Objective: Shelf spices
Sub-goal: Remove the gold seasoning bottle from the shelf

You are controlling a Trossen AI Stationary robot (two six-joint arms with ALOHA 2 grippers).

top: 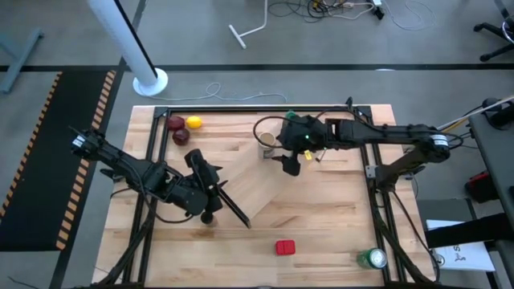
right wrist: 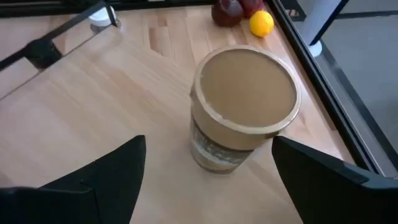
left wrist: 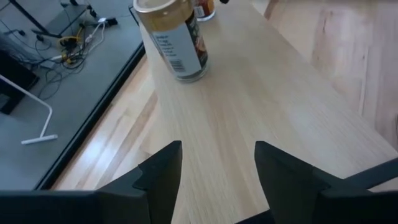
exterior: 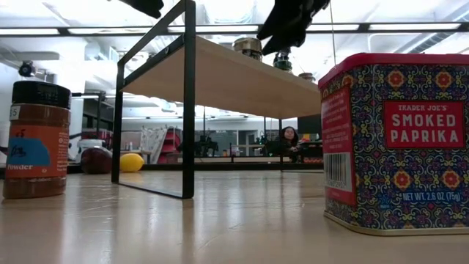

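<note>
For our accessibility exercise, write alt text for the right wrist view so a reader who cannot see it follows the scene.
A tan cylindrical jar stands upright on the pale wooden shelf, just ahead of the open fingers of the right gripper, which do not touch it. Beyond it lie dark red fruits and a yellow one.

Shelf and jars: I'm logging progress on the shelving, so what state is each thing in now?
shelf, standing on the table, jars on top
tan jar, upright on the shelf, lid on, ungripped
right tool, open, just short of the tan jar
left tool, open, empty, over the shelf
red paprika tin, upright on the table, unshelved
black-lidded jar, upright on the table, unshelved
</note>
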